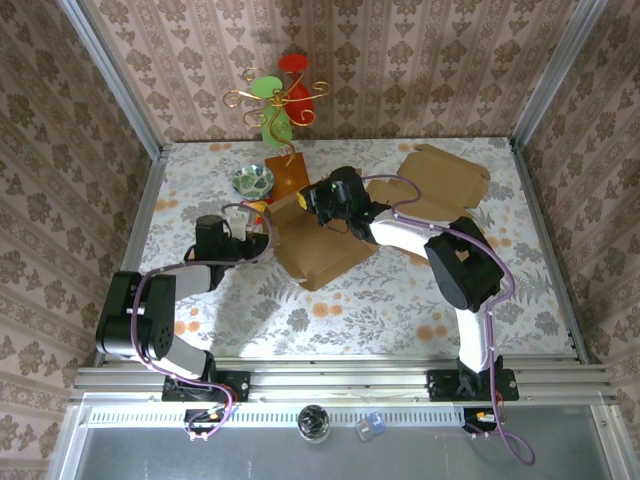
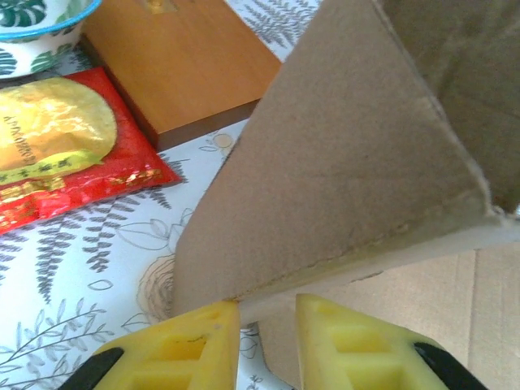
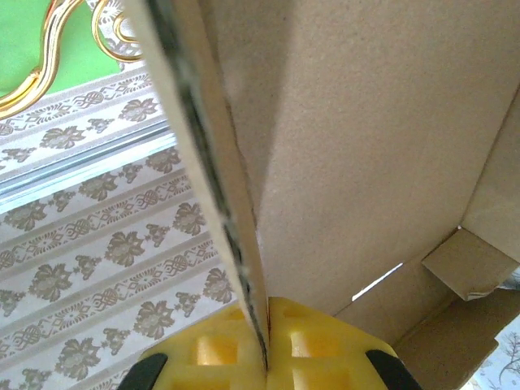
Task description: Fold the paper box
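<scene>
Closest to the lens in the right wrist view, the yellow fingers [image 3: 219, 353] of the right gripper [image 3: 265, 325], pressed together on the upright edge of a cardboard wall of the paper box [image 3: 366, 162], with brown inner faces and a small folded tab off to the right. Close up in the left wrist view, the left gripper [image 2: 268, 313], fingers slightly parted, the lower edge of a raised, tilted flap right at their tips; impossible to tell whether pinching it or merely touching. Beyond that flap, on the floral table [image 2: 97, 268]: a red packet [image 2: 57, 154] with a gold disc, a wooden block [image 2: 187, 65] just beside it, a patterned bowl [image 2: 32, 24] at the corner. From above, paper box partly folded near the table's middle, between the two grippers, base lying flat, a flap raised at its left side. Farther right, toward the far edge, a second flat cardboard sheet [image 1: 440, 180].
</scene>
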